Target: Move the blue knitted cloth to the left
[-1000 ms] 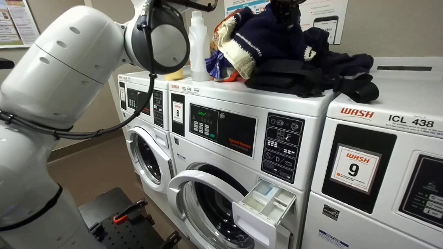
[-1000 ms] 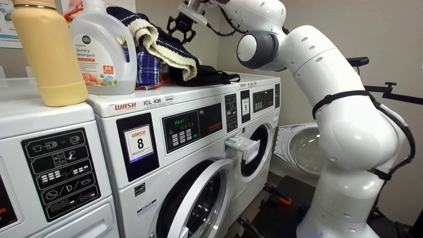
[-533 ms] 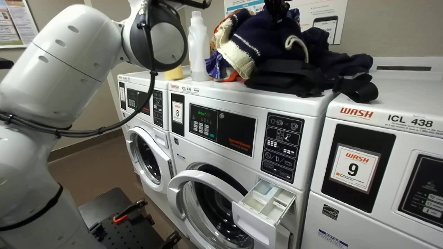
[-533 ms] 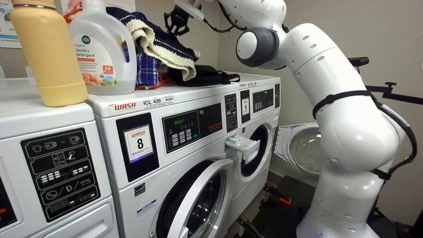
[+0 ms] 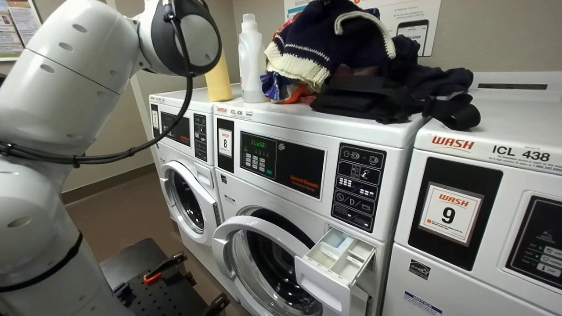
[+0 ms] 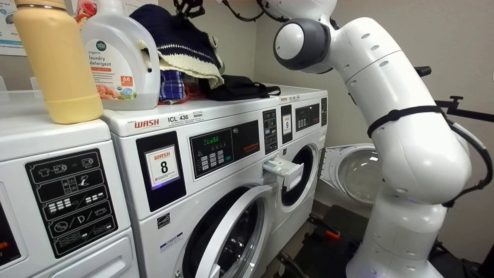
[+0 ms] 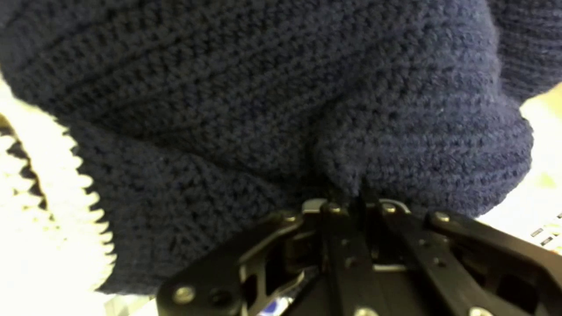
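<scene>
The blue knitted cloth is dark navy with cream edges and a thin pale stripe, heaped on the washer marked 8. Its top is drawn up into a peak, while its cream hem drapes over the items below. In the wrist view the knit fills most of the picture. My gripper has its jaws nearly together there, with a fold of the knit pinched between the fingertips. Part of the gripper shows above the cloth at the top of an exterior view; the rest is cut off by the frame.
A detergent bottle and a yellow flask stand beside the heap. A black cloth or bag and blue plaid fabric lie under it. The washer's round door and detergent drawer stick out in front.
My gripper has closed on the cloth and risen. The cloth's top has been pulled upward and its cream edges have shifted. The washer display now reads differently.
</scene>
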Robot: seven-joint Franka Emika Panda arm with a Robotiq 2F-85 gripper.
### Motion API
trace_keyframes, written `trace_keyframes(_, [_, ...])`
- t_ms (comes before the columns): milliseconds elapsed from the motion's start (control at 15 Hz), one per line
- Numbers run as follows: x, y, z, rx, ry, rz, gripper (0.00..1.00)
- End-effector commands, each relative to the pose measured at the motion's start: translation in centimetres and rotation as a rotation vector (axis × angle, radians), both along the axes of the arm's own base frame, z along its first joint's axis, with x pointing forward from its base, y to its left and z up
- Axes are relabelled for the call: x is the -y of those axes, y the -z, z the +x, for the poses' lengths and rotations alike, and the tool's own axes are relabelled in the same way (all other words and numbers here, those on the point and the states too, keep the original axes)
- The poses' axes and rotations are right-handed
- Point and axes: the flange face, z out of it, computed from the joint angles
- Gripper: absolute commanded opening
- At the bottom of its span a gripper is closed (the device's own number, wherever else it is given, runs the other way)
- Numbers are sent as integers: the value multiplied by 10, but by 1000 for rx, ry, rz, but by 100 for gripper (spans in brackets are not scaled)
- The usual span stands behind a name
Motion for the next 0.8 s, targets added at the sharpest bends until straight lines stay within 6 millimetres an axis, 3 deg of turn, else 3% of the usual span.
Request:
trace_keyframes(0, [-38,-21,-1,103,37,-3,3])
trace_keyframes(333, [-80,-32,5,241,74,-28,3])
trace_keyframes(733, [-111,-37,9,351,52,-54,3])
